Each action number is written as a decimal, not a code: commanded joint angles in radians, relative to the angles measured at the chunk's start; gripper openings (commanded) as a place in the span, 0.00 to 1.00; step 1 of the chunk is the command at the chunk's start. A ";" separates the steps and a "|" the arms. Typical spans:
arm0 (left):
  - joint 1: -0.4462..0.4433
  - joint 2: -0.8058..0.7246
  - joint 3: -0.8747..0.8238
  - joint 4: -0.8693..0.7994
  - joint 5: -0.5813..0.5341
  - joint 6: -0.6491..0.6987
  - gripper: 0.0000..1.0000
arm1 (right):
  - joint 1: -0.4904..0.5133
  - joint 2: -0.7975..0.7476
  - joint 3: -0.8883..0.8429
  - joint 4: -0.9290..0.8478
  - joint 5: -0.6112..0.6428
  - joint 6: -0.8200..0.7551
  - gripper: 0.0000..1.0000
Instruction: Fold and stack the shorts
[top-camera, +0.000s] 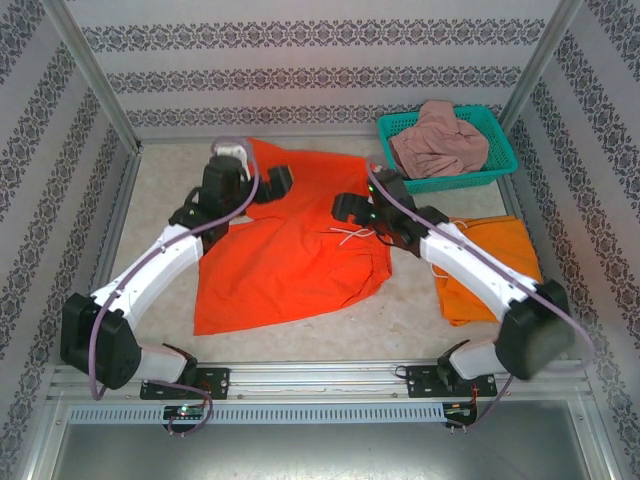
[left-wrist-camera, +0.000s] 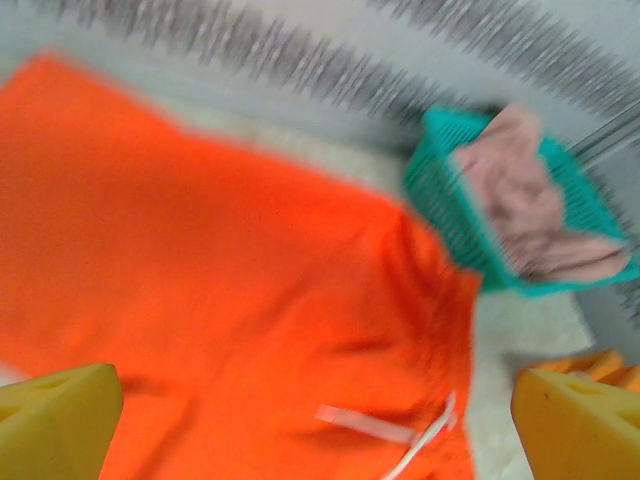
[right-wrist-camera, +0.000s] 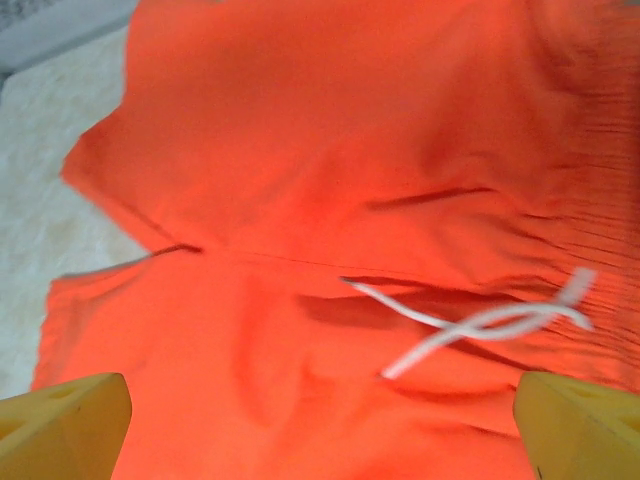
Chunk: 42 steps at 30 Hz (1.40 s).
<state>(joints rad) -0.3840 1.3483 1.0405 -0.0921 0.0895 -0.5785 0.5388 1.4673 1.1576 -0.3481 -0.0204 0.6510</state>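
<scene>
The darker red-orange shorts (top-camera: 290, 255) lie spread flat in the middle of the table, their white drawstring (right-wrist-camera: 480, 325) loose on top. My left gripper (top-camera: 272, 182) hovers over their far edge, and my right gripper (top-camera: 350, 208) over the waistband on the right. Both stand open with nothing between the yellow fingertips (left-wrist-camera: 55, 420) (right-wrist-camera: 580, 425); the cloth (left-wrist-camera: 250, 280) (right-wrist-camera: 330, 180) lies beneath the left gripper (left-wrist-camera: 320, 430) and the right gripper (right-wrist-camera: 320, 430). Bright orange shorts (top-camera: 492, 262) lie folded at the right, partly under my right arm. Dusty pink shorts (top-camera: 438, 140) are bunched in the basket.
The teal plastic basket (top-camera: 500, 160) (left-wrist-camera: 440, 195) stands at the back right corner. Patterned walls and metal posts close in the table on three sides. Bare tabletop (top-camera: 160, 200) shows at the left and along the front (top-camera: 400, 320).
</scene>
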 joint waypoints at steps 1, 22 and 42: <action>0.002 -0.063 -0.163 0.064 -0.025 -0.139 1.00 | -0.003 0.127 0.106 0.001 -0.177 -0.038 0.98; 0.011 0.012 -0.541 0.196 -0.007 -0.384 1.00 | -0.043 0.861 0.710 -0.001 -0.335 0.058 0.98; 0.180 -0.417 -0.571 -0.214 -0.039 -0.417 1.00 | -0.094 0.647 0.628 0.073 -0.285 0.126 0.98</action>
<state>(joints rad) -0.2420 0.9733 0.4797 -0.1387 0.0555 -0.9794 0.4355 2.2772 1.8042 -0.3325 -0.3180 0.8097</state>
